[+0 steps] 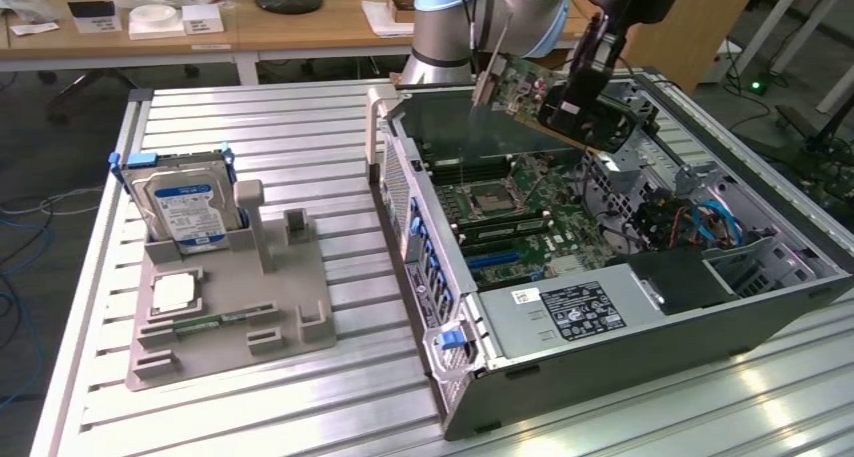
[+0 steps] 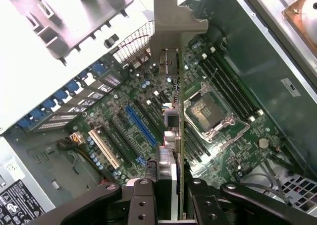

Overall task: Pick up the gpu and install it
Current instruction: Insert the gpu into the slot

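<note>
the gripper (image 1: 577, 105) is clamping the gpu (image 1: 534, 95) by its upper edge, fingers closed partway onto the thin card, and is holding it in the air above the open computer case (image 1: 614, 277), over the motherboard (image 1: 527, 222). in the wrist view the gpu (image 2: 174, 101) is hanging edge-on between the black fingers (image 2: 141, 197), its metal bracket (image 2: 173, 24) pointing toward the rear wall of the case, and the card is sitting clear of the board, not yet in any slot.

to do this well, i judge the card's bottom edge should be lining up along the long blue expansion slot (image 2: 141, 123) while staying upright, with the bracket meeting the rear opening, since a tilted card would be catching on the slot's lip.

counting: one gpu, one gripper, one case. on the grey holder tray (image 1: 227, 317) at the exterior view's left, one hard drive (image 1: 187, 207) is standing upright, and one memory stick (image 1: 207, 324) is standing on its long edge and one cpu (image 1: 176, 293) is lying flat.
</note>
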Robot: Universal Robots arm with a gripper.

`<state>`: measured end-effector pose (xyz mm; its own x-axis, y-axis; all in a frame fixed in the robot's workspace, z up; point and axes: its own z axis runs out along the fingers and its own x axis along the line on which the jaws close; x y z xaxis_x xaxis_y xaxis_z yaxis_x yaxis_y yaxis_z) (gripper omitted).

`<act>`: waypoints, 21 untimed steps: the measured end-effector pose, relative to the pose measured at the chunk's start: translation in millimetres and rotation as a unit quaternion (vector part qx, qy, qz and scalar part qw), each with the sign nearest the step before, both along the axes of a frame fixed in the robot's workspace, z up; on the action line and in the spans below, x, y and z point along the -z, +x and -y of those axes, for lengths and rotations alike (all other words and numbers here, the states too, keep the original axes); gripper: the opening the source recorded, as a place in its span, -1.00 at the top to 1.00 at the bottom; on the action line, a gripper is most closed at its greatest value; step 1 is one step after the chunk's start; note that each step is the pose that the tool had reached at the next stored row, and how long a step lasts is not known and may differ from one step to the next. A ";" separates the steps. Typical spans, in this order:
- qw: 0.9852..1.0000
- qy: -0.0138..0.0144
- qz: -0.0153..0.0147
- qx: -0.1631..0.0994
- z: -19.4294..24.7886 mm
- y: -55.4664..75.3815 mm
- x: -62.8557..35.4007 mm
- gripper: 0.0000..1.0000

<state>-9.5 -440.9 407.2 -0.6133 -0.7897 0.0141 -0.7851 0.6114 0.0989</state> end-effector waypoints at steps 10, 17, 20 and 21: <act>0.999 0.000 0.000 -0.041 0.4 0.0 0.0 0.44; 0.998 0.000 0.000 -0.068 0.8 0.0 0.0 0.44; 0.997 0.000 0.000 -0.080 0.8 0.0 0.0 0.44; 0.996 0.000 0.000 -0.084 0.8 0.0 0.0 0.44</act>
<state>-9.5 -441.7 407.2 -0.4716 -0.8817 0.0140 -0.8768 0.4705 0.0989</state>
